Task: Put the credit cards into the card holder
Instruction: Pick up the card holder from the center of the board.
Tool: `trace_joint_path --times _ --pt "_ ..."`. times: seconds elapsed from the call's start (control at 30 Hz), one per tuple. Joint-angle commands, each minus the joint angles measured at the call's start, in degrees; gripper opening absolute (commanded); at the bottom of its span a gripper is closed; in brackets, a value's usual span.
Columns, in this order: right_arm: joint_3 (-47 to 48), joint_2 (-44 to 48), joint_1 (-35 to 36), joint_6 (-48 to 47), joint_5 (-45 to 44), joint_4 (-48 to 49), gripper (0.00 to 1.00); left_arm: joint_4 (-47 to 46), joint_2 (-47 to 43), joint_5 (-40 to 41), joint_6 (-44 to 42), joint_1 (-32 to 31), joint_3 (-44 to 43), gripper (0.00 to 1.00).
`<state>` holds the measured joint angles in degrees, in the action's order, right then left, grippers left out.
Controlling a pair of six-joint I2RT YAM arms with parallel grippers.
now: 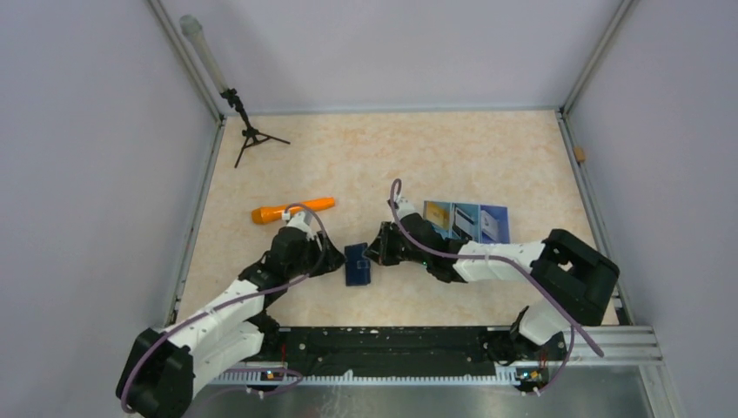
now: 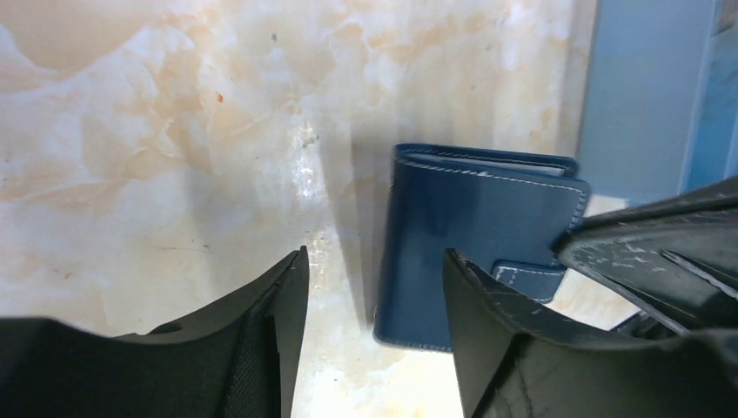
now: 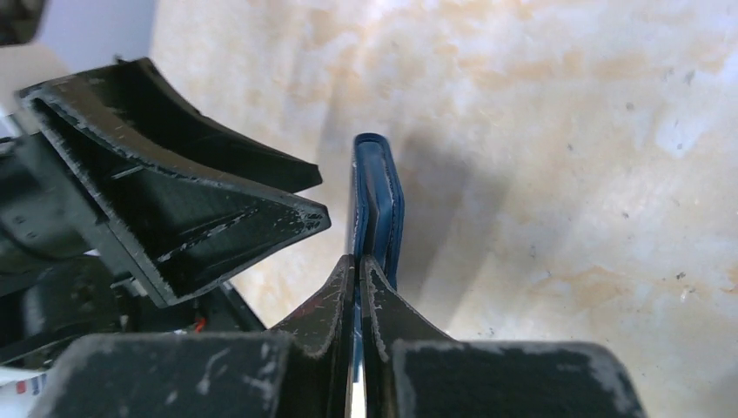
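Observation:
The navy card holder (image 1: 358, 264) is held closed above the table between my two grippers. In the left wrist view it (image 2: 470, 235) shows its stitched cover and strap tab (image 2: 527, 275). My left gripper (image 1: 338, 259) is open and empty, its jaws (image 2: 374, 266) straddling the holder's near corner. My right gripper (image 1: 372, 252) is shut on the holder's thin blue tab (image 3: 358, 261), with the holder seen edge-on (image 3: 376, 196). A row of cards (image 1: 466, 221) lies flat behind the right arm, bluish with a gold patch and a white patch.
An orange marker-like object (image 1: 291, 210) lies left of centre behind the left arm. A small black tripod (image 1: 251, 135) stands at the back left corner. Metal frame rails (image 1: 196, 218) border the table. The left finger (image 3: 174, 205) shows in the right wrist view.

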<state>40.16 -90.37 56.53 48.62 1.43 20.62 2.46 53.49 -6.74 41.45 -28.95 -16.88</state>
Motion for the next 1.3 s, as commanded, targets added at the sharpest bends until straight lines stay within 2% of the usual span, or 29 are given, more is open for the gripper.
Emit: trace_joint_path --times 0.0,0.13,0.33,0.53,0.73,0.77,0.8,0.9,0.97,1.07,1.13,1.17,1.23,1.27 --pt "0.73 9.39 0.53 -4.24 -1.91 1.11 0.00 5.58 -8.97 -2.71 -0.63 2.89 -3.95 0.69" --pt "1.64 17.64 -0.74 -7.15 -1.87 -2.32 0.00 8.63 -16.44 -7.15 -1.10 4.43 -7.62 0.84" --pt "3.19 25.97 -5.03 -8.64 9.78 -2.62 0.00 9.37 -19.17 -18.58 -4.13 5.11 -14.40 0.98" --pt "5.43 29.71 -5.91 -8.53 16.31 -3.38 0.00 5.76 -17.96 -28.25 -3.44 5.13 -16.93 0.99" --pt "4.93 28.82 -5.94 -6.04 20.96 0.53 0.00 4.51 -16.90 -32.43 -3.00 5.13 -17.32 0.97" --pt "4.93 28.41 -5.92 -5.98 21.10 0.70 0.00 3.57 -16.70 -33.84 -2.59 5.09 -17.20 0.94" --pt "4.85 28.07 -5.99 -6.09 21.07 0.75 0.00 2.39 -16.56 -35.72 -2.07 5.13 -16.90 0.86" --pt "5.05 27.32 -5.94 -7.00 20.27 0.15 0.00 -0.15 -16.23 -40.33 -0.78 5.11 -16.64 0.50" --pt "5.54 27.57 -5.99 -8.50 18.73 -1.89 0.00 1.09 -16.82 -39.97 -1.47 5.13 -16.87 0.28" --pt "6.06 28.63 -6.25 -10.25 16.87 -5.35 0.00 3.23 -18.39 -37.95 -2.86 5.12 -16.88 0.04" --pt "5.98 29.52 -6.99 -11.19 17.25 -6.45 0.03 3.84 -19.14 -37.31 -3.34 5.17 -16.85 0.00" --pt "5.98 29.99 -7.34 -11.94 17.35 -7.26 0.16 3.99 -19.17 -37.46 -3.47 5.14 -16.86 0.00" --pt "6.07 31.22 -7.49 -14.36 17.84 -8.82 0.50 4.07 -19.16 -38.47 -3.70 5.13 -16.93 0.00" --pt "6.11 31.60 -7.52 -15.75 18.35 -9.60 0.60 4.05 -19.11 -39.16 -3.71 5.15 -17.09 0.00"
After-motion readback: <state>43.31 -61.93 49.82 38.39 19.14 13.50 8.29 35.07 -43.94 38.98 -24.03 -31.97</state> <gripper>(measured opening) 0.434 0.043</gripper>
